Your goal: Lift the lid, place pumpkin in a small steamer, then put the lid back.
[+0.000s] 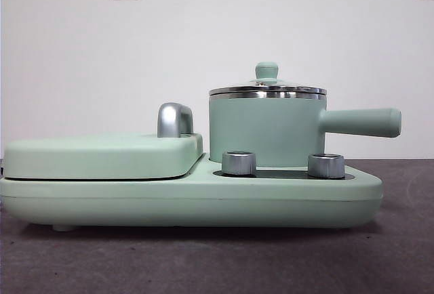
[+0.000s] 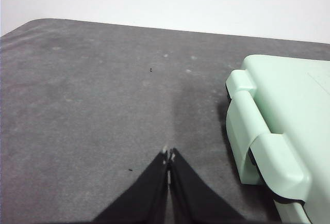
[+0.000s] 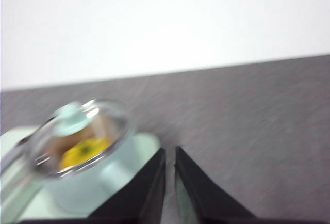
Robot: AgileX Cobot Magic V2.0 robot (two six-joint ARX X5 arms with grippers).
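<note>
lid [image 1: 267, 89]: seated on small steamer [image 1: 264, 131]
pumpkin [image 3: 85, 152]: inside, under glass
left gripper [image 2: 168, 157]: jaws closed, empty
right gripper [image 3: 169, 157]: narrow gap, empty

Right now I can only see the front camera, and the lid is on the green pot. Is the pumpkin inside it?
Observer: Yes. The right wrist view looks down through the glass lid, and the yellow-orange pumpkin shows inside the small steamer.
Operator: Where are the robot's hands? I can't see any!
Observer: The right gripper hangs above the table close to the steamer, with nothing in it.
Operator: And the other one?
Observer: The left gripper is over bare grey table, beside the hinged end of the mint-green cooker. Its jaws are shut and empty.
</note>
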